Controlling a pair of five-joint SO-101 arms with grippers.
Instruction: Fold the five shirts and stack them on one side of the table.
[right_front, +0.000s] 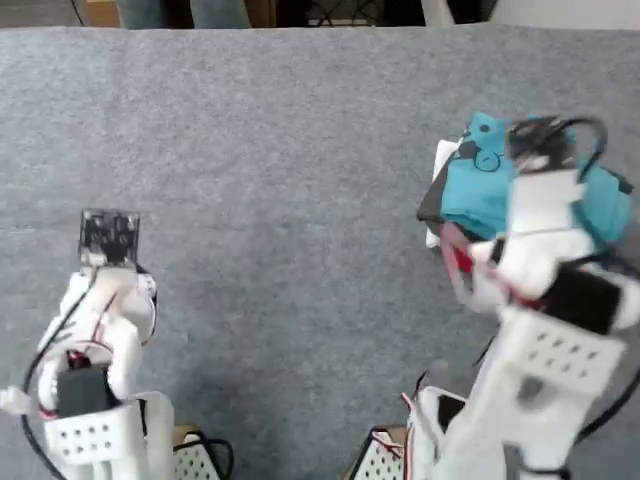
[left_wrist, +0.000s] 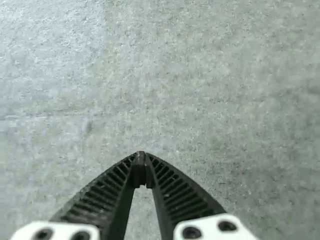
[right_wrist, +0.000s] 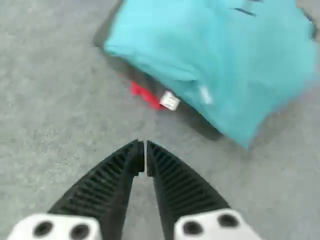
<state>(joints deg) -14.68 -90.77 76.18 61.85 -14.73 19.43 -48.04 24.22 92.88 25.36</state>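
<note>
A stack of folded shirts lies at the table's right side, a teal shirt on top and edges of dark, white and red shirts under it. In the right wrist view a red edge with a white tag shows under the teal one. My right gripper is shut and empty just short of the stack, above the grey cloth. The right arm covers part of the stack in the high view. My left gripper is shut and empty over bare cloth at the table's left.
A grey cloth covers the whole table. The arm bases stand at the near edge. Chair or table legs and a person's legs show beyond the far edge.
</note>
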